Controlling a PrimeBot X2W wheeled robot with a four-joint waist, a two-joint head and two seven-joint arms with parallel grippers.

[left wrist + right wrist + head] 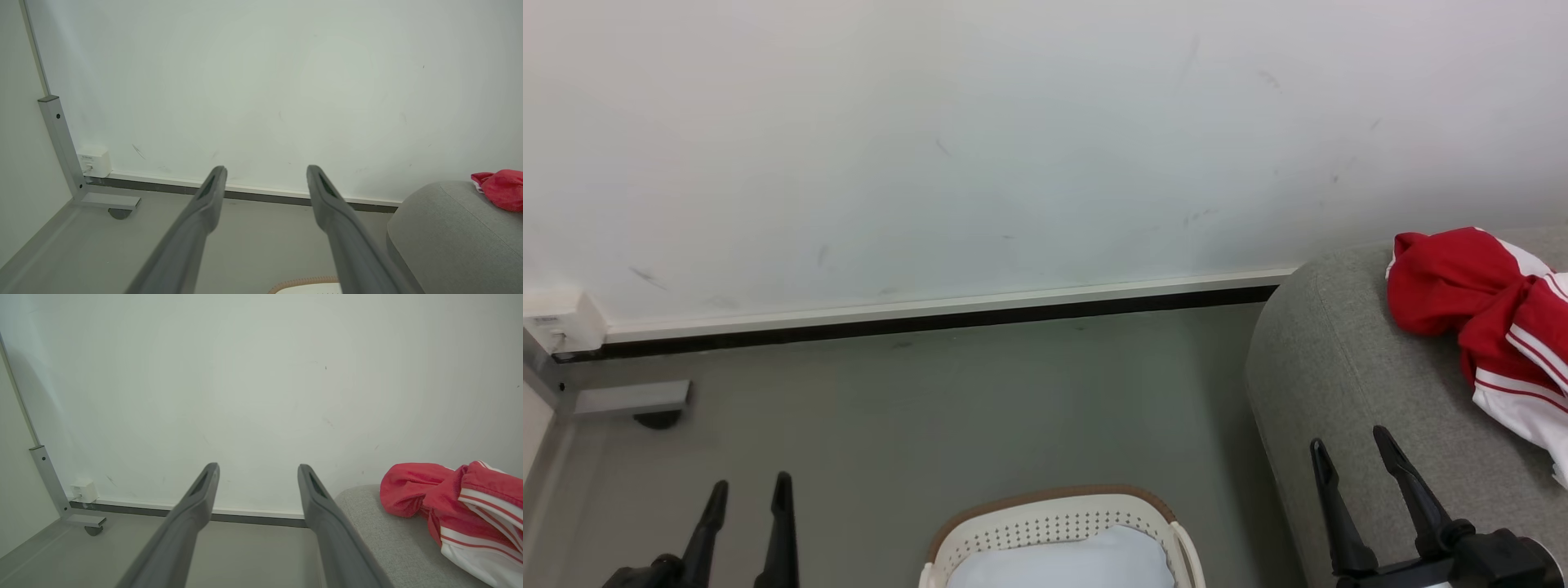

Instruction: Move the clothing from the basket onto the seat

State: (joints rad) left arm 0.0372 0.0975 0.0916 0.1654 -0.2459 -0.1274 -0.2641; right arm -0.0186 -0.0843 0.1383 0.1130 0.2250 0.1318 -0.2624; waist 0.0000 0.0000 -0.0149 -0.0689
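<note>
Red clothing (1486, 314) with white stripes and trim lies bunched on the grey seat (1347, 384) at the right; it also appears as clothing (457, 506) on the seat (384, 539) and as a red bundle (502, 188) on the seat (449, 232). The cream basket (1054, 523) with its brown rim stands on the floor at the bottom centre, white clothing lying inside it; a sliver of the basket (306, 286) shows low in the left wrist view. My left gripper (749, 487) is open at the lower left. My right gripper (1350, 441) is open over the seat's front edge, holding nothing.
A white wall with a dark baseboard (931, 318) runs behind the grey floor. A metal frame foot with a caster (637, 404) and a small white box (560, 322) stand at the left.
</note>
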